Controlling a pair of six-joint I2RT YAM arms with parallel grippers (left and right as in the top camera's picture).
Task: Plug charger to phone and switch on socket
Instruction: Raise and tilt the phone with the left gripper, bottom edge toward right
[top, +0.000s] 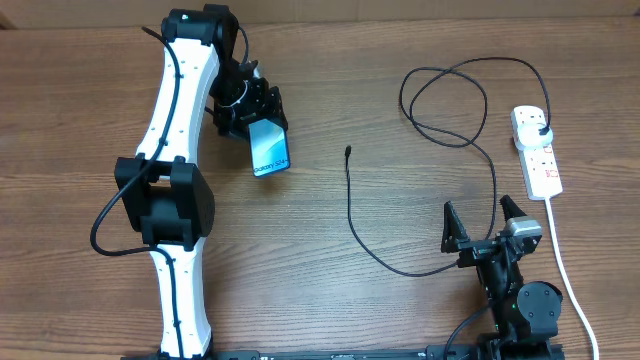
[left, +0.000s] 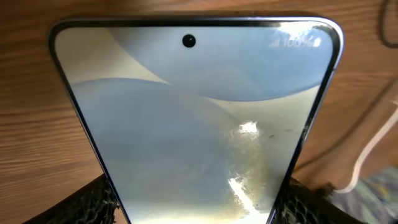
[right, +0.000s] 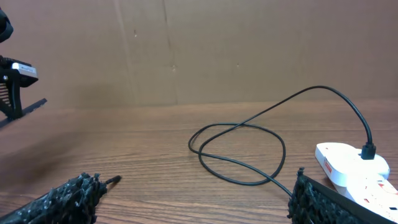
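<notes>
The phone, its light-blue screen lit, is held off the table at the left by my left gripper. In the left wrist view the phone fills the frame, with the black fingers pressed on both its long edges. The charger cable loops over the table, and its tip lies free in the middle. Its black plug sits in the white socket at the right. My right gripper stands open and empty near the front edge, left of the socket. The cable tip lies well ahead of it, to the left.
The socket's thick white cord runs toward the front edge beside the right arm. The left arm stretches across the table's left side. A brown wall stands behind the table.
</notes>
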